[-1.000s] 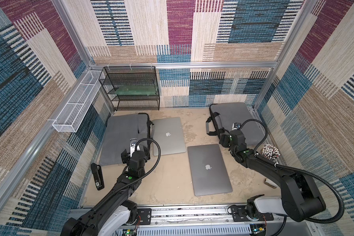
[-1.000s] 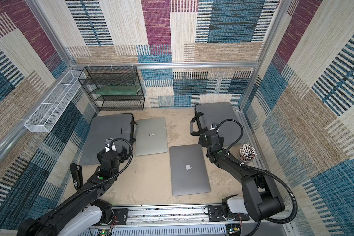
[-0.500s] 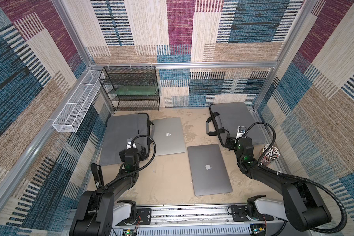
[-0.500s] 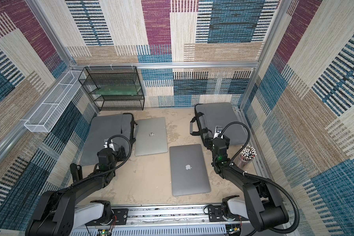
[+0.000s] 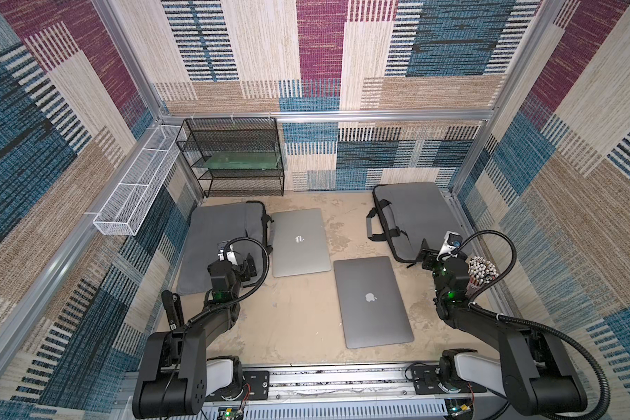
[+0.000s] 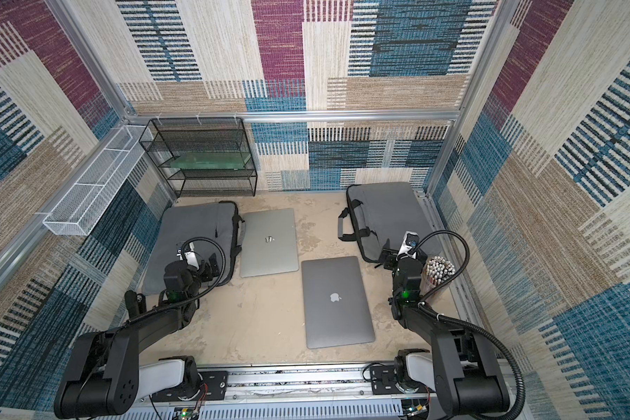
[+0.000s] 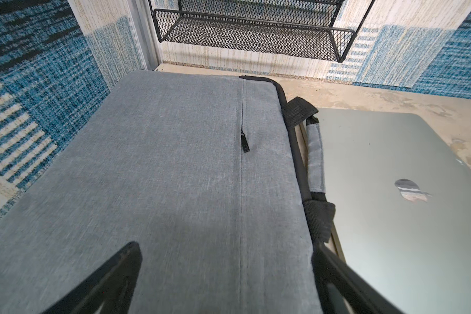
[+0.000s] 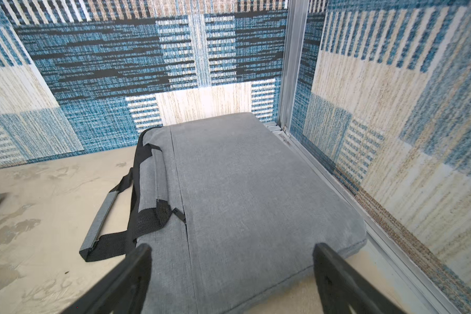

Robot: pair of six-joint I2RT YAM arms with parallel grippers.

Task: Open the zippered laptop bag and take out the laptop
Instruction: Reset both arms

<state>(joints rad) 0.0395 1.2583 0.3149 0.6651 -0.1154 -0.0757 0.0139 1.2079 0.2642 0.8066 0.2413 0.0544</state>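
Note:
Two grey zippered laptop bags lie flat: the left bag (image 5: 219, 229) (image 6: 193, 232) (image 7: 174, 176) and the right bag (image 5: 415, 211) (image 6: 382, 211) (image 8: 242, 190). Two silver laptops lie closed on the table between them, one beside the left bag (image 5: 299, 251) (image 7: 392, 223) and one nearer the front (image 5: 371, 312) (image 6: 335, 312). My left gripper (image 5: 246, 265) (image 7: 225, 247) is open over the left bag's near part, short of the zipper pull (image 7: 244, 141). My right gripper (image 5: 428, 256) (image 8: 232, 246) is open over the right bag's near corner, beside its zipper pull (image 8: 178, 213).
A black wire shelf (image 5: 233, 156) stands at the back left, with a white wire basket (image 5: 135, 189) on the left wall. A cup of pencils (image 5: 482, 271) stands close to my right wrist. A black stick-like object (image 5: 170, 309) stands by the left wall. The right bag's handle (image 8: 101, 217) lies on the table.
My right gripper has moved right, from the bag's handle side to its near corner. My left arm has folded down toward the front, its gripper staying over the left bag.

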